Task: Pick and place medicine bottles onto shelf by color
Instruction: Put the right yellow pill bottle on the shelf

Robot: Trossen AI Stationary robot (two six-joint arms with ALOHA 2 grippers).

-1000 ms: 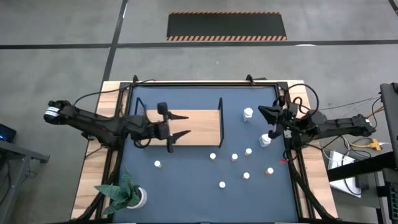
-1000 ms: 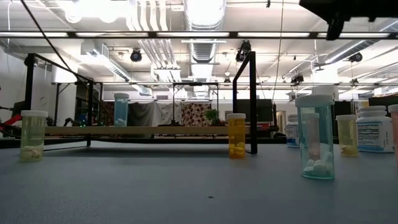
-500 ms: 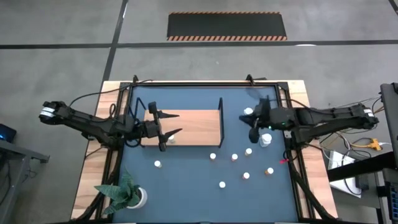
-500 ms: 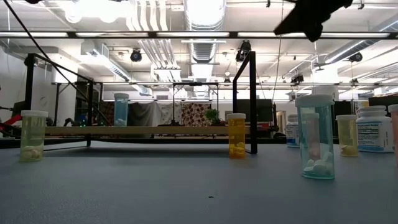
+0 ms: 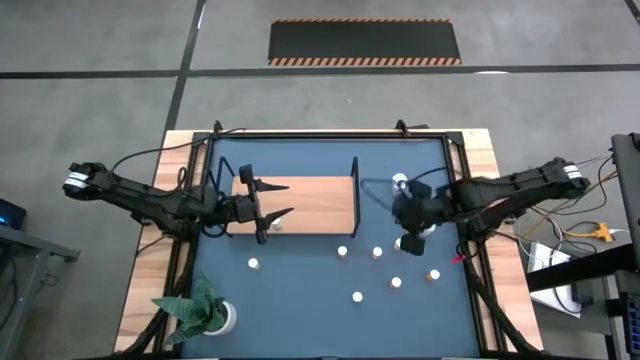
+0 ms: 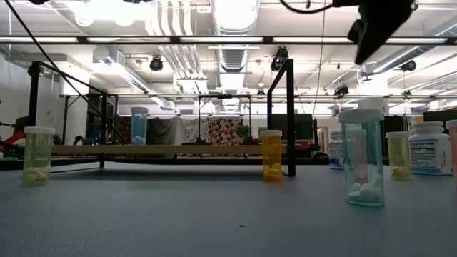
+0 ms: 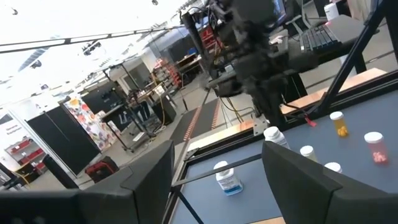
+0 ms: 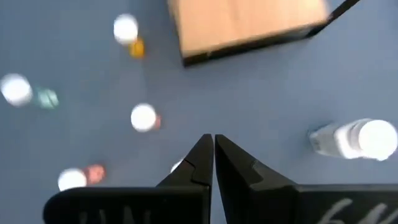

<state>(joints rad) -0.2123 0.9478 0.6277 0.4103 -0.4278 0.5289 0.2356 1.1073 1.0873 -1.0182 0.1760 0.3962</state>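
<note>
Several bottles (image 5: 377,253) stand upright, scattered on desk (image 5: 300,290) right of shelf (image 5: 300,205), whose long axis runs left-right. Left hand (image 5: 268,212) spread over shelf; right hand (image 8: 214,155) pinched together, empty, above bottles. Low view and left wrist view show pills.

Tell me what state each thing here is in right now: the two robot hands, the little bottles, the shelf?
Left hand: open, empty, over the shelf.
Right hand: shut, empty, above the loose bottles.
Shelf: standing on the table, one blue bottle on it.
Orange bottle: upright, capped, on the table.
Big white bottle: upright beside the shelf.
</note>
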